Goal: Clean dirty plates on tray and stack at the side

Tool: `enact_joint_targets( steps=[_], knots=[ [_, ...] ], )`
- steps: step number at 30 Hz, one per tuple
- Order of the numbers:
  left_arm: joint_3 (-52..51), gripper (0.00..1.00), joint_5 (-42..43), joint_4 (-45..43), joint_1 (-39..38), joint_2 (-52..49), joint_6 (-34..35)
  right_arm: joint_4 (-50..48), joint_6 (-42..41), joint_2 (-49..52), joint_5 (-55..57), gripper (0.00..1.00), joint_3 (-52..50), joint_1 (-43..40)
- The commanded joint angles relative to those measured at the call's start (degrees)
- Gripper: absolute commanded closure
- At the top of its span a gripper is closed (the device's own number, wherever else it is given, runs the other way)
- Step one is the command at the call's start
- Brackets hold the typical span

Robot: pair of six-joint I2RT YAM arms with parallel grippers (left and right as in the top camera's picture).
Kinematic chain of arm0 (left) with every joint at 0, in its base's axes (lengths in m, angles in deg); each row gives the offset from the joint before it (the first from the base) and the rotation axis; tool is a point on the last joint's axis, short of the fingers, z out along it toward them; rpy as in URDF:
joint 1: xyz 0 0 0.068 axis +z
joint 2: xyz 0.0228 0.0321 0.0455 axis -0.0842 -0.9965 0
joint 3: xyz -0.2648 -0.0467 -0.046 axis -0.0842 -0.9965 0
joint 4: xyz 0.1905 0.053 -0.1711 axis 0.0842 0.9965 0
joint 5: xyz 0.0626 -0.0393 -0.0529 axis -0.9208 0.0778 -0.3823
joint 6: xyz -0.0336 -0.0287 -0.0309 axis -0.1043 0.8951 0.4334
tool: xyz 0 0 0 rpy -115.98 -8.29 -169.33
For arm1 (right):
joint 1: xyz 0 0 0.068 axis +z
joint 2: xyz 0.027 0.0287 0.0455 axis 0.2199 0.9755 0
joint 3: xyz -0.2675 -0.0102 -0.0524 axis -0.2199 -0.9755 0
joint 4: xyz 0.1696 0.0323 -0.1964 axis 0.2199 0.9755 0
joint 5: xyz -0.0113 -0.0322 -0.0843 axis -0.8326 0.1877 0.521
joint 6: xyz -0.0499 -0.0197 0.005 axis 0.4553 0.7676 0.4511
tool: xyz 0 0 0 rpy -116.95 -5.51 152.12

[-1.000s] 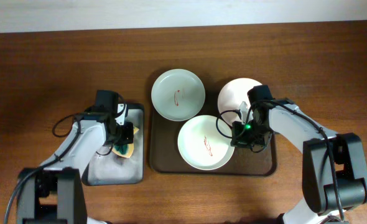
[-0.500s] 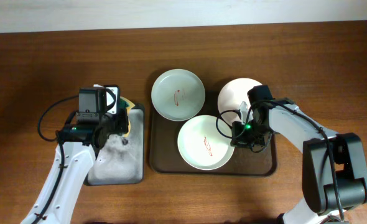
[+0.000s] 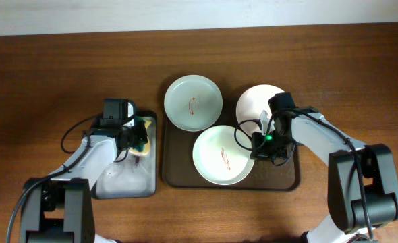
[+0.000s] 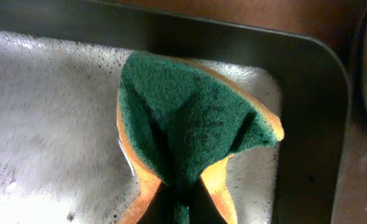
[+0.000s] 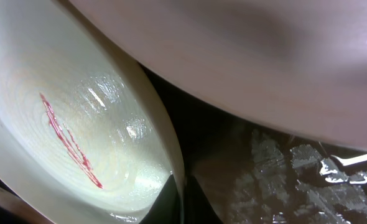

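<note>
Fingers of the right gripper pinch the front plate at its three o'clock rim, at the tray's six o'clock side. The left gripper squeezes the sponge. Held by so little rim, the smooth plate might slip and drop.

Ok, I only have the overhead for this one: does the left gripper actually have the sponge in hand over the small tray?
Observer: Yes. The left wrist view shows the left gripper pinching the sponge so it folds, green scouring side facing the camera.
Operator: Is that tray dry?
Observer: No, the small tray has a whitish soapy film with bubbles on its floor.
Operator: And the right side?
Observer: The right gripper looks closed on the rim of the front plate, one finger on each side; that plate carries a red smear.
</note>
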Motion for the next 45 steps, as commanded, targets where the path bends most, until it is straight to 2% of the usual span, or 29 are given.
enact_joint_targets(
  steps=[1, 8, 10, 13, 17, 22, 25, 30, 33, 37, 39, 42, 45],
  knots=[
    [0.02, 1.0, 1.36, -5.62, -0.76, -0.87, 4.13, 0.07, -0.44, 0.2, -0.92, 0.96, 0.0, 0.33],
    [0.02, 1.0, 4.28, -10.47, -0.83, -0.87, 7.87, 0.04, -0.42, 0.2, -0.9, 0.96, 0.0, 0.31],
    [0.42, 1.0, 4.31, -6.62, -0.83, -0.74, 7.82, 0.11, -0.42, 0.2, -0.9, 0.96, 0.0, 0.31],
    [3.39, 1.0, 4.09, 5.77, -0.81, 2.16, 7.56, 0.15, -0.42, 0.2, -0.9, 0.96, 0.0, 0.31],
    [3.52, 1.0, 3.5, 13.55, -0.83, 4.33, 7.61, 0.28, -0.42, 0.2, -0.92, 0.96, 0.0, 0.31],
    [3.52, 1.0, 2.82, 7.37, -0.83, 0.46, 7.65, 0.28, -0.44, 0.2, -0.92, 0.96, 0.0, 0.31],
    [3.52, 1.0, 3.02, 0.44, -0.83, -4.74, 7.65, 0.52, -0.42, 0.2, -0.9, 0.96, 0.0, 0.31],
    [3.52, 1.0, 4.48, -9.42, -0.83, -5.05, 8.13, 0.48, -0.42, 0.2, -0.9, 0.96, 0.0, 0.31],
    [3.52, 1.0, 7.98, -6.56, -0.83, -5.05, 8.28, 0.5, -0.42, 0.2, -0.9, 0.96, 0.0, 0.31],
    [3.52, 1.0, 19.26, -0.09, -0.83, -5.05, 7.8, 0.52, -0.42, 0.2, -0.9, 0.96, 0.0, 0.31],
    [3.52, 1.0, 21.7, 1.42, -0.83, -5.05, 7.58, 0.52, -0.42, 0.2, -0.9, 0.96, 0.0, 0.31],
    [3.72, 1.0, 20.02, 3.52, -0.76, -4.46, 6.32, 0.55, -0.42, 0.2, -0.9, 0.96, 0.0, 0.31],
    [4.33, 1.0, 9.62, 5.33, -0.83, 5.6, 4.98, 0.61, -0.42, 0.2, -0.87, 0.96, 0.0, 0.31]
  ],
)
